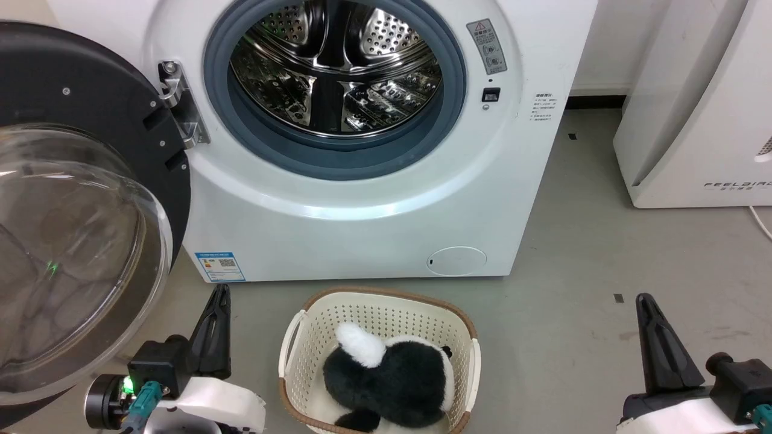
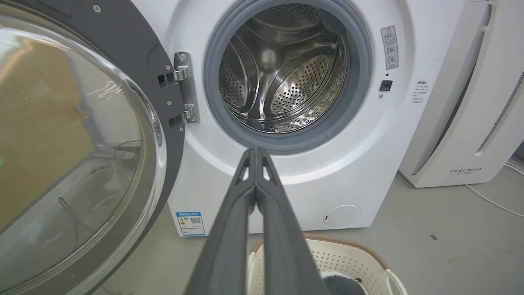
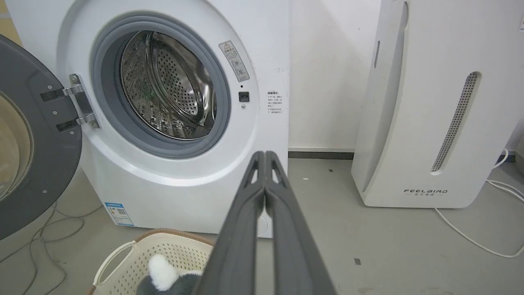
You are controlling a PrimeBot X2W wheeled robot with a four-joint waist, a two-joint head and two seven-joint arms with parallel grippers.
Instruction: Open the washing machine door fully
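Note:
The washing machine [image 1: 362, 223] [image 2: 335, 172] [image 3: 176, 192] stands in front of me with its steel drum [image 1: 335, 69] exposed. Its round black door [image 1: 90, 102] [image 2: 135, 53] [image 3: 45, 151], with the clear bulging glass bowl [image 1: 66, 241], is swung wide out to the left on its metal hinge [image 1: 181, 102]. My left gripper [image 1: 220, 292] [image 2: 256, 152] is shut and holds nothing; it sits low, just right of the door's lower edge. Low at the right, away from the machine, my right gripper [image 1: 644, 299] [image 3: 265, 155] is shut and empty too.
A cream basket [image 1: 307, 337] [image 2: 360, 254] [image 3: 123, 254] holding a black and white plush toy [image 1: 392, 380] sits on the floor between my grippers. A white FEELBIRD appliance [image 1: 693, 120] [image 3: 430, 102] stands at the right, with a white cable [image 3: 470, 237] on the grey floor.

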